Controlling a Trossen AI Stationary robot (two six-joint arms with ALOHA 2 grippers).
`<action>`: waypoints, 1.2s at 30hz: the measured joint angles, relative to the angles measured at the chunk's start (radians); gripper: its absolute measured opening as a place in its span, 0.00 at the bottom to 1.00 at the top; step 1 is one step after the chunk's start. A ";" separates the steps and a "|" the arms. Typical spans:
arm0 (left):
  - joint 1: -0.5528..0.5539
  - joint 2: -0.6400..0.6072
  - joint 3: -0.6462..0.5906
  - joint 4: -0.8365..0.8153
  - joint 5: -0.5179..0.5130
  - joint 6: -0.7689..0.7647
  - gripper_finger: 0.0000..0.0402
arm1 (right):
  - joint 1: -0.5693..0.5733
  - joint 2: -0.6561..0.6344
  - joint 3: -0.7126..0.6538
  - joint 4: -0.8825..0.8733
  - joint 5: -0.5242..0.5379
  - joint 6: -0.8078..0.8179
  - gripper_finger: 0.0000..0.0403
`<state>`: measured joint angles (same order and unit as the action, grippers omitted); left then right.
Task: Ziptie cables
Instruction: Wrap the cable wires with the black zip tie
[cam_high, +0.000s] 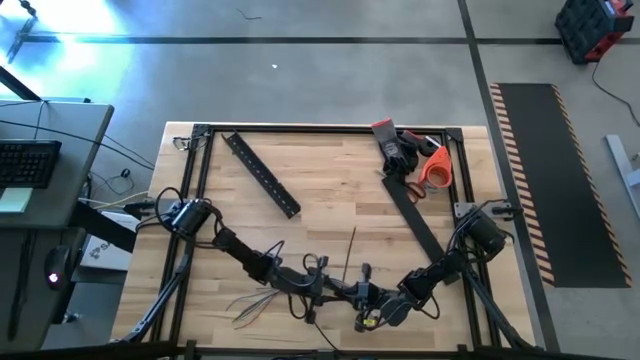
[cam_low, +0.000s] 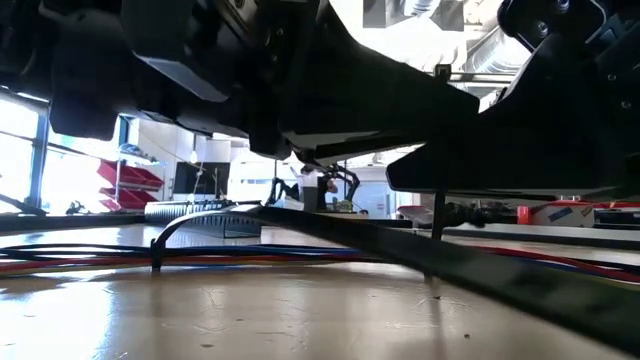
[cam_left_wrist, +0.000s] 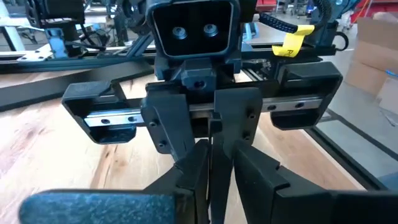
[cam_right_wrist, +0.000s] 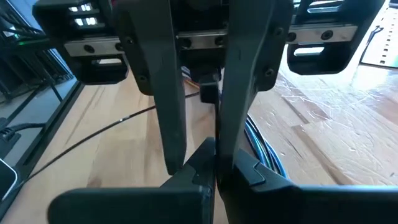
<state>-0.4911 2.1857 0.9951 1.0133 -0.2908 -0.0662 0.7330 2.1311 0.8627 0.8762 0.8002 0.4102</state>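
Observation:
The cables (cam_high: 255, 300) lie near the table's front edge, fanned out toward the left. In the low view they run along the wood as a bundle (cam_low: 90, 258); blue strands (cam_right_wrist: 261, 146) show under the grippers. A thin black band (cam_low: 158, 250), seemingly a zip tie, stands on the bundle and arcs up. My left gripper (cam_high: 338, 290) and my right gripper (cam_high: 362, 296) meet tip to tip over the bundle's right end. The right gripper (cam_right_wrist: 214, 165) is shut. The left gripper (cam_left_wrist: 212, 177) is nearly shut, with a thin dark strip (cam_left_wrist: 211, 163) in the slit. My left gripper pinches a thin dark strip (cam_left_wrist: 211, 163), seemingly the zip tie, between its two fingers, coming nearly level from the table's left. Which part of the tie it has stays hidden by the fingers. My right gripper's shut fingertips (cam_left_wrist: 205, 144) stand against the left's tips, coming from the right; whether they hold the strip I cannot tell.
A flat black perforated bar (cam_high: 262, 175) lies at the far left and a second black strip (cam_high: 415, 215) slants toward the right arm. Orange-handled scissors (cam_high: 432, 165) and a red-and-black tool (cam_high: 395, 145) sit at the far right. A single thin wire (cam_high: 353, 245) points toward the far edge.

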 joint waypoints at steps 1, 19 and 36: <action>-0.002 0.000 0.000 0.001 -0.008 0.006 0.13 | 0.000 0.000 0.000 0.001 0.000 -0.001 0.00; -0.029 0.000 0.000 0.030 -0.081 0.053 0.00 | 0.000 0.000 0.000 0.002 -0.005 0.002 0.00; -0.040 0.000 0.000 -0.030 -0.093 -0.010 0.00 | 0.029 -0.030 0.000 -0.089 -0.071 0.026 0.28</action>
<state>-0.5316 2.1853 0.9955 0.9833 -0.3839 -0.0765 0.7616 2.1012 0.8631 0.7873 0.7291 0.4364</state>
